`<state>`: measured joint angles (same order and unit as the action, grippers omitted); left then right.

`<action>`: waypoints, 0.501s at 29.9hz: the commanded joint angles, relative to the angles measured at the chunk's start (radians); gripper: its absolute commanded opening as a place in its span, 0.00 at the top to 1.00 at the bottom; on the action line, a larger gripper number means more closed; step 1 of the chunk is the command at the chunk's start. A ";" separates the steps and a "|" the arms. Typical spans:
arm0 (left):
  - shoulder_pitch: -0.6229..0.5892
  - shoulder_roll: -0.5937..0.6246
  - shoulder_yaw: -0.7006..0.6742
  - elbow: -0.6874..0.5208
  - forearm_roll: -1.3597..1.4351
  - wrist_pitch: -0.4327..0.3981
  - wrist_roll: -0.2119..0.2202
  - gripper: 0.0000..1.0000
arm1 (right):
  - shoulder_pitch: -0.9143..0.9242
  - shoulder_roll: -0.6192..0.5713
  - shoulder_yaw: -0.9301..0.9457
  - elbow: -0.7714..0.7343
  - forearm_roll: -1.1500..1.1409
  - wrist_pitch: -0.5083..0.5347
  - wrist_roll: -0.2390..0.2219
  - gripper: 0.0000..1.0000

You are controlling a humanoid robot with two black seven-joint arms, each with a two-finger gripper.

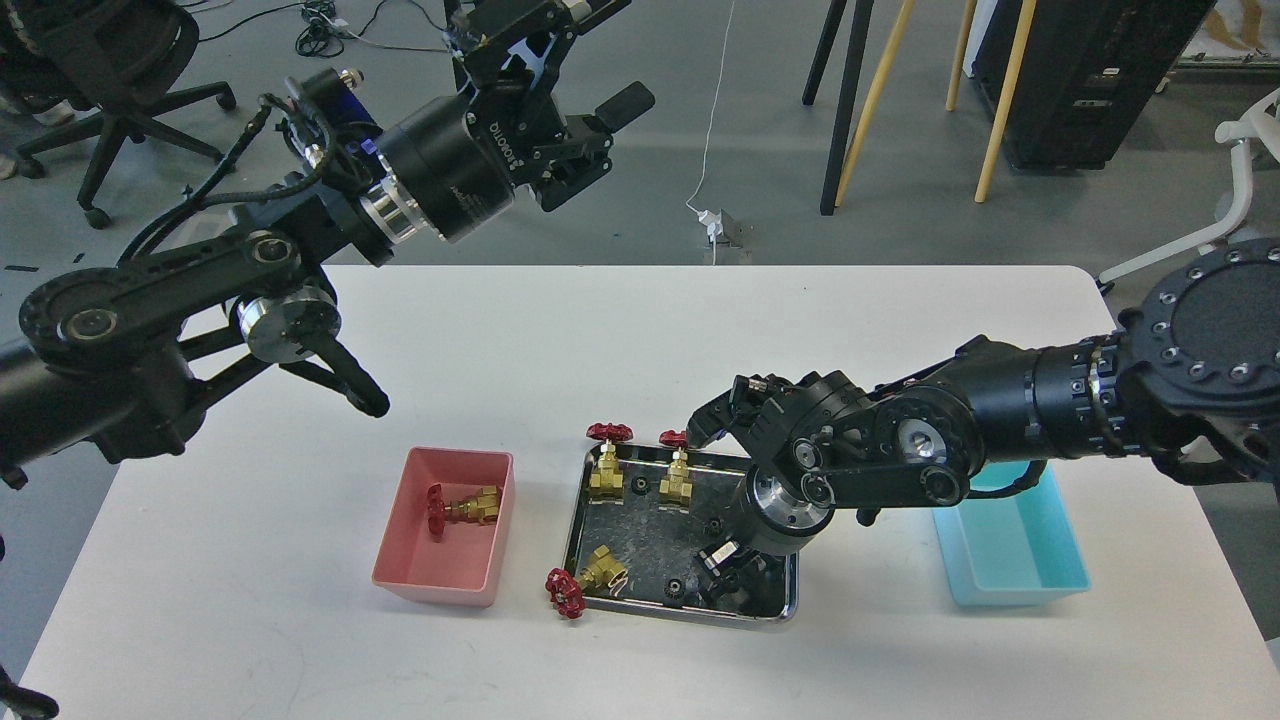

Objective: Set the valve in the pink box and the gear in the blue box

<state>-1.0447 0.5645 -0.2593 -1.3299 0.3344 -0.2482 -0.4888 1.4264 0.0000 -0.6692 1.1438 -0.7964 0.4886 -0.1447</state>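
Bright, even overhead light, soft shadows, glare on the steel tray (578, 520).

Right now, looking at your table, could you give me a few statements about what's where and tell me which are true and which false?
1. One valve lies inside the pink box. True.
2. The blue box already holds a gear. False: its visible part looks empty.
3. The right gripper is down in the steel tray. True.
4. The left gripper is holding a valve. False: it is raised above the table, open, holding nothing.
5. Three valves remain at the tray. True; one hangs over its front-left rim.
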 commanded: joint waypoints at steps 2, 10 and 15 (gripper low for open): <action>0.002 0.000 0.000 0.000 0.000 0.001 0.000 0.14 | -0.003 0.000 0.003 0.001 0.002 0.000 0.010 0.39; 0.011 -0.003 0.000 0.009 0.000 -0.002 0.000 0.14 | -0.021 0.000 0.003 -0.006 0.000 0.000 0.010 0.40; 0.014 -0.003 0.000 0.011 0.000 -0.002 0.000 0.14 | -0.032 0.000 0.003 -0.024 0.000 0.000 0.010 0.40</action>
<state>-1.0329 0.5614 -0.2593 -1.3200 0.3344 -0.2497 -0.4887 1.3995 0.0000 -0.6657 1.1252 -0.7962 0.4886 -0.1349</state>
